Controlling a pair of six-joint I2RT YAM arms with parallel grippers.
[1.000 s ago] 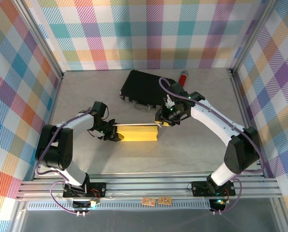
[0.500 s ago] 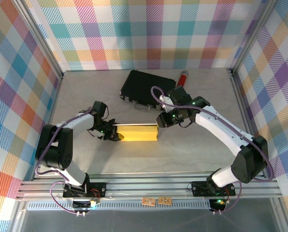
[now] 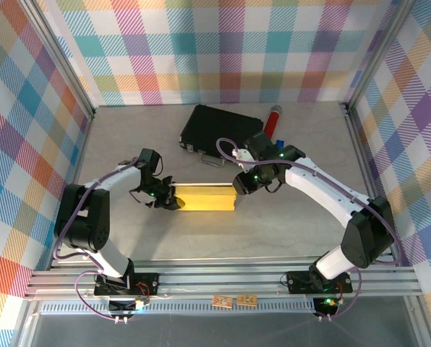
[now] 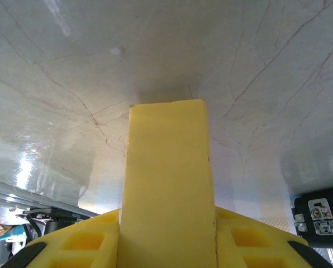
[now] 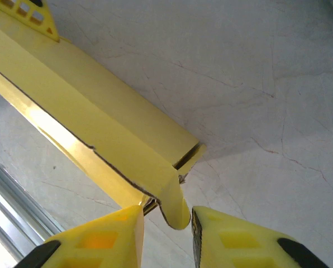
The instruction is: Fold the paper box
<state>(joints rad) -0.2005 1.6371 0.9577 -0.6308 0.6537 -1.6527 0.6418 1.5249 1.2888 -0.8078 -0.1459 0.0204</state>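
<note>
We find the left gripper (image 3: 171, 200) clamped on the paper box (image 3: 205, 198) at its left end, mid-table. The right gripper (image 3: 238, 189) straddles its end flap (image 5: 175, 209), jaws unclenched. We judge it light, thin and easily crushed: hold beside creases.

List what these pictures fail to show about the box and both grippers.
- Left wrist view: the paper box runs off the bottom edge between the fingers of the left gripper, so its clamped end is cut off.
- Top view: the right gripper has its fingertips hidden under its own wrist.
- Right wrist view: whether either finger touches the end flap is unclear.
- Top view: the box's creases and slots are too small.
</note>
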